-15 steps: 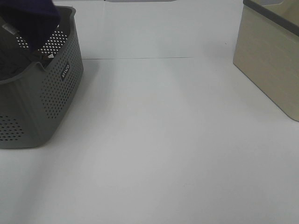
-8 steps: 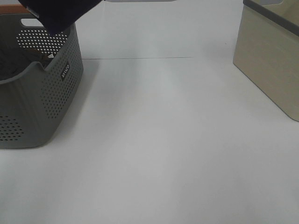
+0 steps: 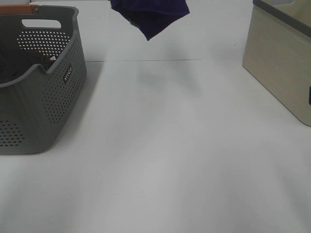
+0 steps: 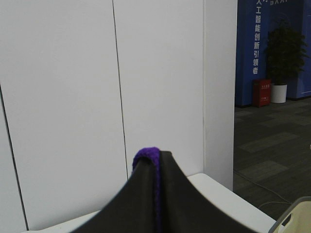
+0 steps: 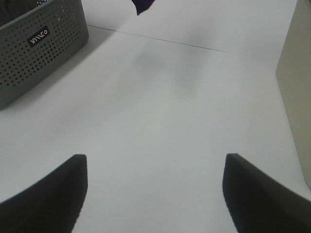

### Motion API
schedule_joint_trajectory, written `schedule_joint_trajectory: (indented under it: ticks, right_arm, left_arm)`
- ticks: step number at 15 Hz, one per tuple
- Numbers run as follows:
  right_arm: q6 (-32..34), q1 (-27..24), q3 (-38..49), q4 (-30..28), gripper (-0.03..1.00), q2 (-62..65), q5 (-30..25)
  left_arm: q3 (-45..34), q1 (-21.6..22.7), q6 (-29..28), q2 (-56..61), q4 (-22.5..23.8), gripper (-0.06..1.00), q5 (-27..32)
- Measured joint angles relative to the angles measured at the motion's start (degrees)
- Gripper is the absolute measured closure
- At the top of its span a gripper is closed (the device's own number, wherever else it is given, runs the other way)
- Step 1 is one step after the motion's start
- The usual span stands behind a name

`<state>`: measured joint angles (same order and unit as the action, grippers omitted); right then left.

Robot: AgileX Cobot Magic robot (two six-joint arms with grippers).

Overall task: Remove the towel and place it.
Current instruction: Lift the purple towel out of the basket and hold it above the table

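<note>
The deep purple towel [image 3: 150, 14] hangs in the air at the top of the exterior view, right of the grey basket [image 3: 53, 97], its lower corner dangling above the table. The left gripper itself is out of the exterior view above. In the left wrist view my left gripper [image 4: 155, 167] is shut on a fold of the towel [image 4: 147, 154], pinched between the dark fingers [image 4: 170, 194]. My right gripper [image 5: 155, 194] is open and empty, well above the white table; a tip of the towel [image 5: 143, 6] shows at that view's edge.
The perforated grey basket stands at the left with a dark cloth [image 3: 14, 63] inside; it also shows in the right wrist view [image 5: 39, 43]. A beige box [image 3: 282, 63] with a dark rim stands at the right. A thin seam line [image 3: 146, 60] crosses the white table.
The towel has been lifted out of the basket and carried to the right, from over the basket's rim to above the table. The right gripper has also moved.
</note>
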<state>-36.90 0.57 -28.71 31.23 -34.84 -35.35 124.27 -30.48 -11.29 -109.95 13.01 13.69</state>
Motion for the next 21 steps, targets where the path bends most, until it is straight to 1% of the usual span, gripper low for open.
schedule_joint_trajectory:
  ticks: [2, 4, 6, 7, 9, 10, 11, 12, 13, 14, 15, 16, 17, 18, 19, 21]
  right_arm:
    - [-2.9, 0.0, -4.4, 1.8, 0.28, -8.0, 1.3]
    - [-3.4, 0.1, -8.0, 2.1, 0.28, -14.6, 1.8]
    - [-3.4, 2.5, -9.7, 2.1, 0.28, -18.7, 4.4]
    - [-3.4, 6.3, -10.1, 1.9, 0.28, -21.8, 7.2]
    - [-3.0, 18.0, -10.3, 0.1, 0.28, -27.8, 18.0]
    - [-0.8, 27.4, -10.3, -0.5, 0.28, -34.5, 33.7]
    - [-0.1, 29.5, -10.4, -0.3, 0.28, -36.6, 38.0]
    - [0.3, 32.9, -10.8, 1.0, 0.28, -41.1, 45.3]
    - [0.2, 35.2, -12.2, 3.2, 0.28, -45.3, 50.6]
    - [-0.3, 37.1, -14.6, 5.7, 0.28, -50.0, 54.2]
    - [-1.0, 38.3, -17.4, 7.8, 0.28, -54.1, 55.9]
    - [-1.5, 38.7, -18.7, 8.6, 0.28, -56.3, 56.2]
    - [-1.9, 39.2, -22.4, 10.5, 0.28, -60.5, 56.6]
    - [-2.3, 39.4, -28.8, 14.0, 0.28, -66.9, 56.7]
    - [-2.3, 39.4, -31.4, 14.8, 0.28, -70.1, 56.7]
    - [-2.8, 39.4, -35.5, 14.0, 0.28, -74.5, 56.5]
  left_arm:
    - [2.0, -1.2, 0.0, -2.2, 0.3, 0.94, 3.6]
    - [2.1, -2.1, 0.0, -3.4, 2.4, 0.94, 8.9]
    - [2.1, -2.8, -0.1, -3.8, 5.3, 0.94, 13.1]
    - [2.1, -3.4, -1.0, -3.8, 7.7, 0.94, 15.7]
    - [2.1, -4.0, -5.4, -3.8, 12.3, 0.94, 19.3]
    - [2.1, -4.1, -10.8, -3.8, 16.4, 0.94, 20.9]
    - [2.1, -4.1, -11.6, -3.8, 16.9, 0.94, 21.0]
    - [2.1, -4.1, -13.1, -3.8, 17.5, 0.94, 21.1]
    - [2.1, -4.1, -14.2, -3.8, 17.6, 0.94, 21.1]
    - [2.1, -4.1, -14.7, -3.8, 17.6, 0.94, 21.1]
    - [2.1, -4.1, -14.9, -3.8, 17.6, 0.94, 21.1]
    - [2.1, -4.1, -15.6, -3.8, 17.2, 0.94, 21.1]
    - [2.1, -4.1, -16.9, -3.8, 16.6, 0.94, 21.1]
    - [2.1, -4.1, -17.9, -3.8, 15.1, 0.94, 21.1]
    - [2.1, -4.2, -18.0, -3.8, 14.7, 0.94, 21.1]
    - [2.1, -4.8, -18.0, -3.8, 14.6, 0.94, 21.1]
